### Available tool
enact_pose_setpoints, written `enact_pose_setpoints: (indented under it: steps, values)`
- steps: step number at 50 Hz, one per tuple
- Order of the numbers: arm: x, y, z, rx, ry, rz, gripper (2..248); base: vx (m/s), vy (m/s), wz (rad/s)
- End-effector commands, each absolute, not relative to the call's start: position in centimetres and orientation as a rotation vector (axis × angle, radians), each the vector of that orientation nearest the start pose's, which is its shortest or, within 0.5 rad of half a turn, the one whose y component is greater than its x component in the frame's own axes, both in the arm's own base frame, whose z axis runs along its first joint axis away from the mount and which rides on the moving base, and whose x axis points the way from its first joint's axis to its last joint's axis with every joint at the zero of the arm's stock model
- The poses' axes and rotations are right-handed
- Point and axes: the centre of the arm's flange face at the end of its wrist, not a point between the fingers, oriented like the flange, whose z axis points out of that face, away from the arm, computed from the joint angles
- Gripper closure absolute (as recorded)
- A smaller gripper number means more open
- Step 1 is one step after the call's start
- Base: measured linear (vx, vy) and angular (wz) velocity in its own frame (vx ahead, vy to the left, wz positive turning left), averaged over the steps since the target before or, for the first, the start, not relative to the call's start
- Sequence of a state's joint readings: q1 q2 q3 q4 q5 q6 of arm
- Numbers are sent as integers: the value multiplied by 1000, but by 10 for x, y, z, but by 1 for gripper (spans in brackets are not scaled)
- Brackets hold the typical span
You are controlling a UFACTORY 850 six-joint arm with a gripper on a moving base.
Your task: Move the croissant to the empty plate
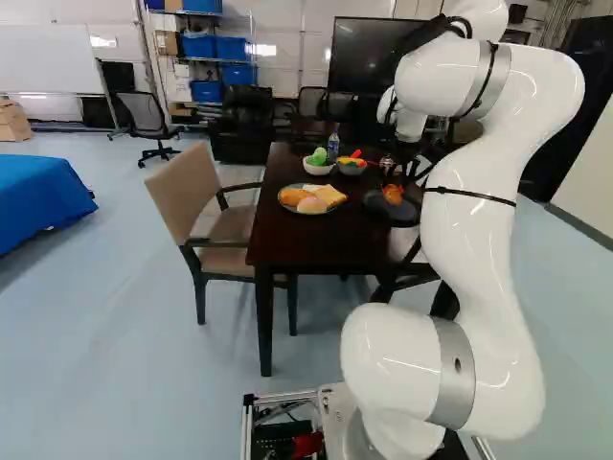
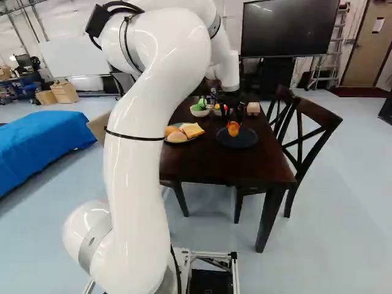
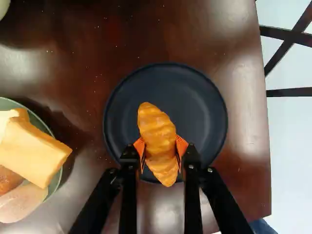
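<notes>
Croissant clamped in my part-closed gripper over dark plate; filled plate nine o'clock from it, right base view. I judge release outstanding.

White arm raised high from lowest joint, folded over at top, extended forward. Tall link wrapped with black strap. Wrist pointed down, black end effector hung beneath, aimed downward. In wrist view, fingers of end effector held partly apart, orange pads pressed inward from two sides, grip closed.
</notes>
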State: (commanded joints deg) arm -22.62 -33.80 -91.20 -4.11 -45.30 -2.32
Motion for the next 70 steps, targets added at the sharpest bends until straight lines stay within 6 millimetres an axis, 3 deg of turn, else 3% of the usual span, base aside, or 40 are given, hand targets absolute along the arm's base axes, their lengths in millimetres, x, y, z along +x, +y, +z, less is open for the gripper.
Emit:
enact_pose_setpoints:
  steps: [3,4,8,9,13,14,18,19,24,25,38,54,70]
  values:
    - [622,-264,497,-3188,497,-314,158,0,0,0]
    - [622,-264,497,-3188,497,-314,132,0,0,0]
    - [622,-264,497,-3188,497,-314,132,0,0,0]
    - [622,-264,497,-3188,497,-314,98,0,0,0]
    - [622,-264,497,-3188,497,-314,98,0,0,0]
    - [622,-264,497,-3188,497,-314,65,0,0,0]
    - [622,-264,497,-3188,497,-314,65,0,0,0]
    - [622,-264,497,-3188,497,-314,30,0,0,0]
    - [622,-264,497,-3188,497,-314,30,0,0,0]
    - [622,-264,497,-3188,497,-314,4,0,0,0]
    - [620,-261,504,-3189,494,-329,3,0,0,0]
    - [612,-234,527,-3194,440,-373,3,0,0,0]
    - [604,-231,550,-3195,441,-408,3,0,0,0]
